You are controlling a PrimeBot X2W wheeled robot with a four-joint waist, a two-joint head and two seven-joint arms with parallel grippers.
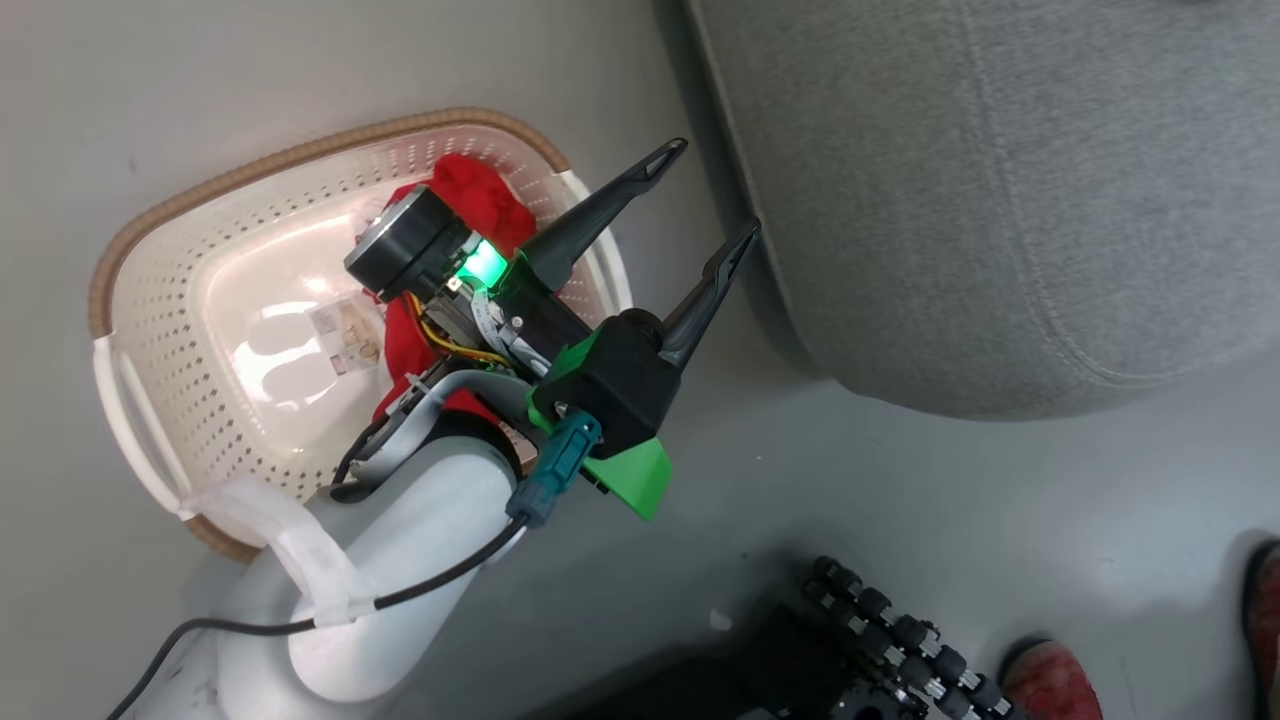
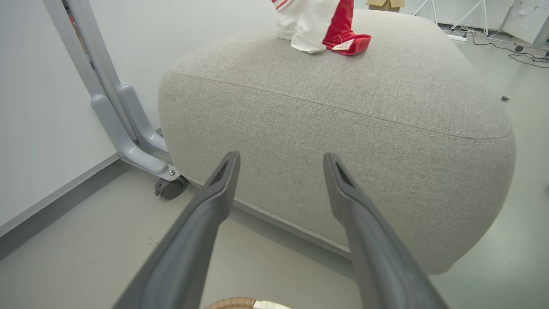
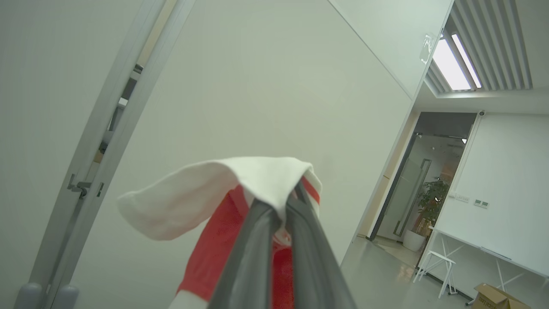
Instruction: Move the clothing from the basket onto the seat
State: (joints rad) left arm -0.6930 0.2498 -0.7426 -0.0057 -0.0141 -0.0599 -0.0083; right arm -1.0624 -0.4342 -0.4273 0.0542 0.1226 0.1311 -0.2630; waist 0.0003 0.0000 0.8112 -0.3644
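The off-white basket (image 1: pixel 250 175) stands on the floor at the left, with a plain red garment (image 1: pixel 480 195) bunched against its far wall. My left gripper (image 1: pixel 712 190) hovers over the basket's right rim, open and empty, fingers aimed at the grey seat (image 1: pixel 1000 200). In the left wrist view the open left gripper (image 2: pixel 281 158) faces the seat (image 2: pixel 343 128), and the basket rim (image 2: pixel 236 303) peeks in below. A red and white garment (image 2: pixel 317 25) touches the seat's top, its upper part cut off. My right gripper (image 3: pixel 285 201) is shut on that garment (image 3: pixel 206 201), raised before a wall.
A grey wheeled frame leg (image 2: pixel 124 128) with a caster (image 2: pixel 169 188) stands by the wall left of the seat. My base with black rollers (image 1: pixel 880 640) is at the bottom, a person's red shoe (image 1: pixel 1050 680) beside it. Bare floor lies between basket and seat.
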